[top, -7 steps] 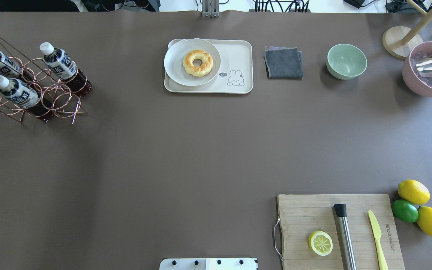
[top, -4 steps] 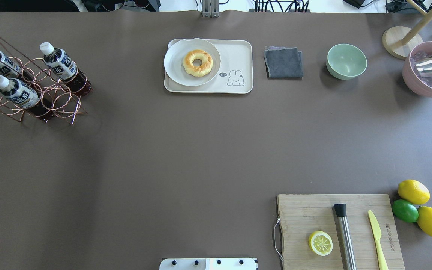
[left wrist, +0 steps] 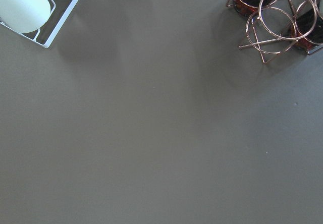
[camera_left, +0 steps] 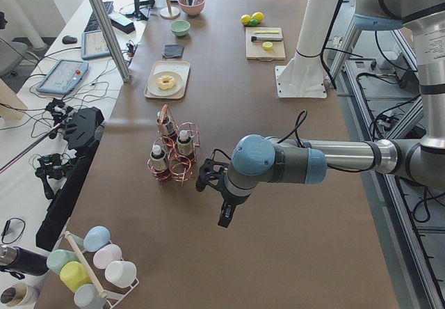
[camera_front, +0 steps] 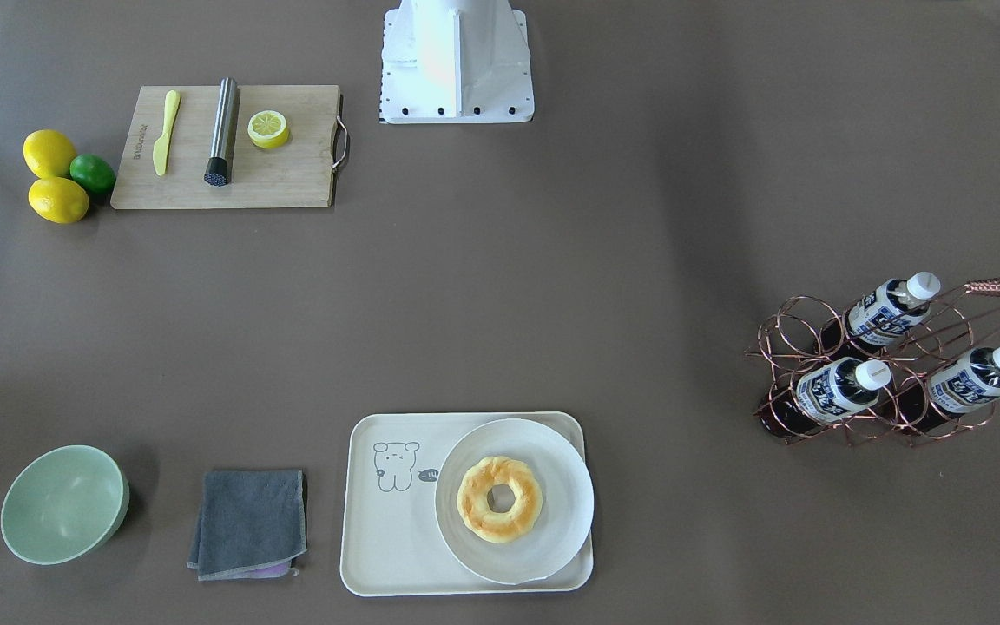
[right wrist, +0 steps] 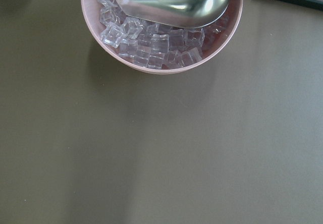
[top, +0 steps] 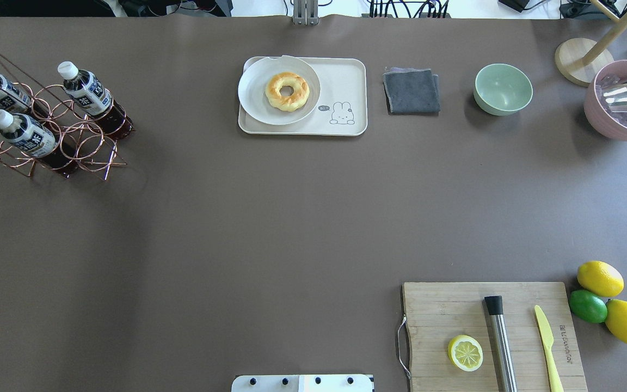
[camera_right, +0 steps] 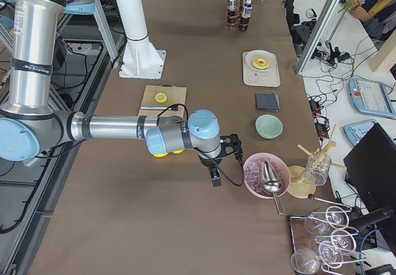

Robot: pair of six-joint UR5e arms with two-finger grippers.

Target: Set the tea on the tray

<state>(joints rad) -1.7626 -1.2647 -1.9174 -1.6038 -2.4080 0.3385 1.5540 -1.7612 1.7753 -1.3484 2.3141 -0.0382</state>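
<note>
Three tea bottles stand tilted in a copper wire rack (top: 47,130) at the table's far left: one (top: 85,90) nearest the tray, one (top: 6,95) behind it, one (top: 25,136) in front. They also show in the front view (camera_front: 838,388). The cream tray (top: 346,81) with the rabbit drawing lies at the far middle, its right part bare. My left gripper (camera_left: 224,217) hangs near the rack, apart from it; my right gripper (camera_right: 215,179) hangs beside the pink ice bowl. I cannot tell whether either is open or shut.
A white plate (top: 253,103) with a doughnut (top: 287,91) fills the tray's left part. A grey cloth (top: 411,91), green bowl (top: 503,89) and pink ice bowl with scoop (top: 621,100) lie to its right. A cutting board (top: 444,310), lemons and a lime (top: 588,306) lie near right.
</note>
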